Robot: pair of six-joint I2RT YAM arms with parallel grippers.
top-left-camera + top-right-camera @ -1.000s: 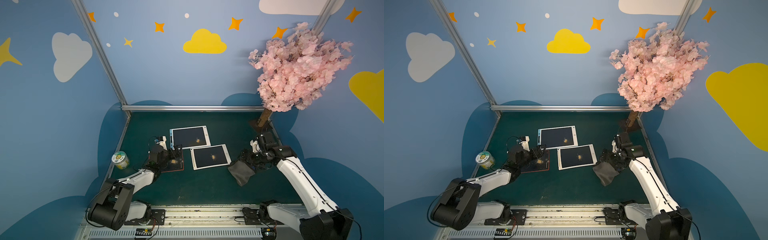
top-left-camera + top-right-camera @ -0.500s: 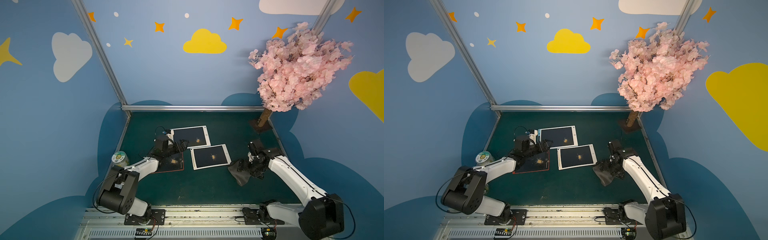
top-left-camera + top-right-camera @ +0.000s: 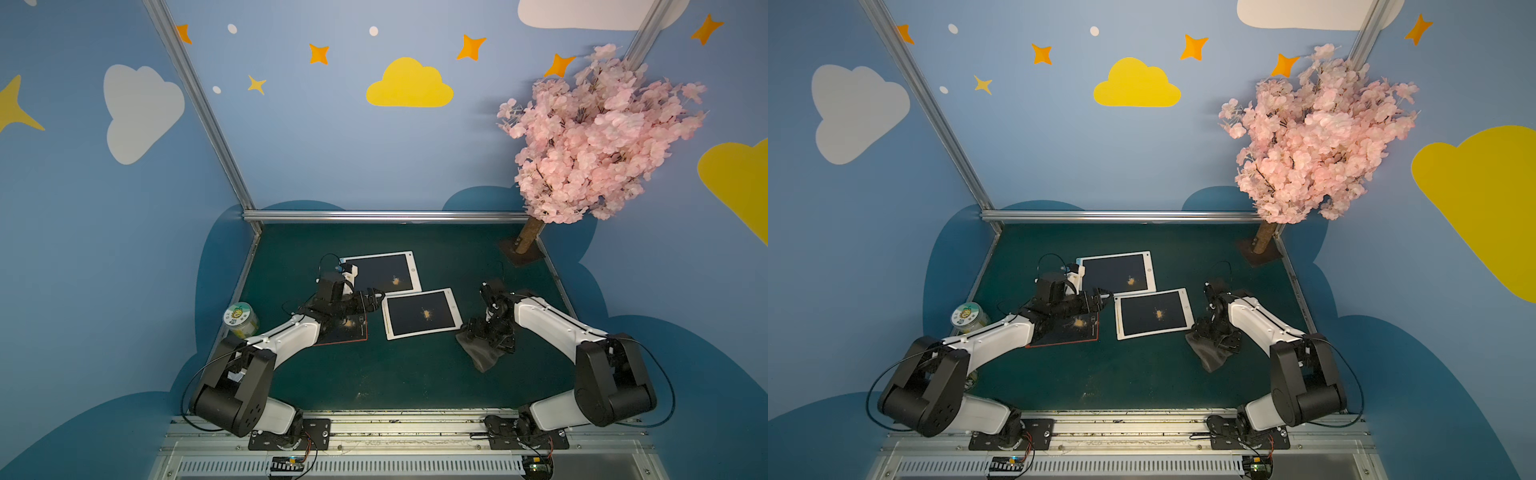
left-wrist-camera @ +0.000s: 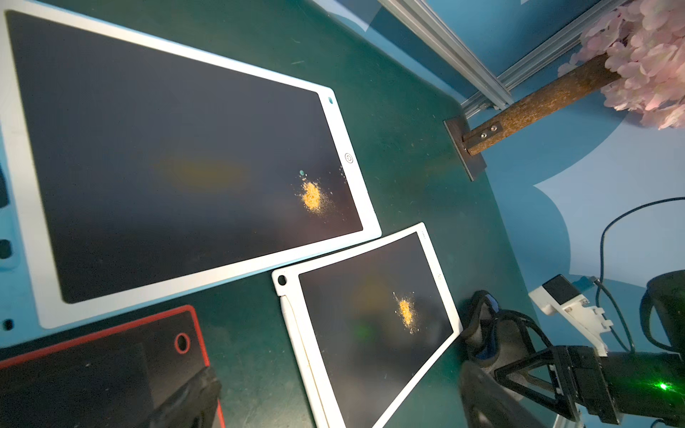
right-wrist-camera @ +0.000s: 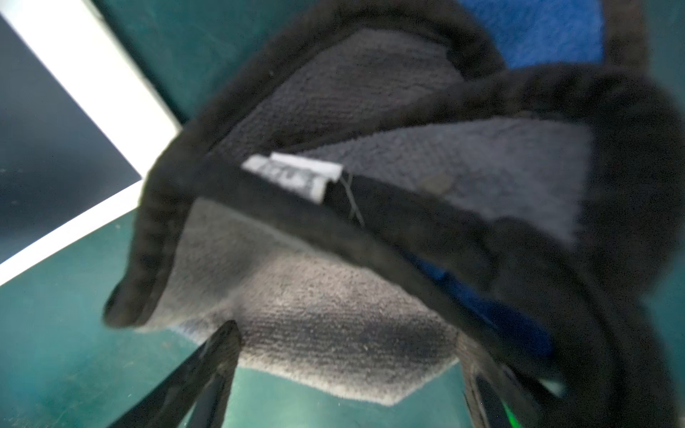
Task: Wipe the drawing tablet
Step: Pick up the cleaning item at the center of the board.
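The right gripper [image 5: 346, 333] has its fingers [image 5: 217, 355] spread wide, one at each side of the grey cloth [image 5: 333, 296], not pinched on it; whether the tips touch the fabric cannot be told; the cloth lies bunched on the green mat [image 3: 415, 374], black-hemmed with a white label, just beside the near right corner of the near tablet [image 3: 419, 313]; in both top views the right gripper points down onto the cloth, its arm reaching in from the right; the left gripper [image 3: 376, 298] has its jaws apart and holds nothing; it hovers low over the gap where three tablets meet, its tip just beside the near tablet's far left corner; behind it lies the far tablet [image 3: 380, 272], white-framed like the near one; under its wrist lies the red tablet [image 3: 349, 328], partly hidden by the arm; each dark screen bears a small patch of orange powder [image 4: 311, 196], all apart from the cloth; a jar [image 3: 241, 320] stands at the mat's left edge, well apart from the tablets; a pink tree [image 3: 598, 137] stands in the far right corner
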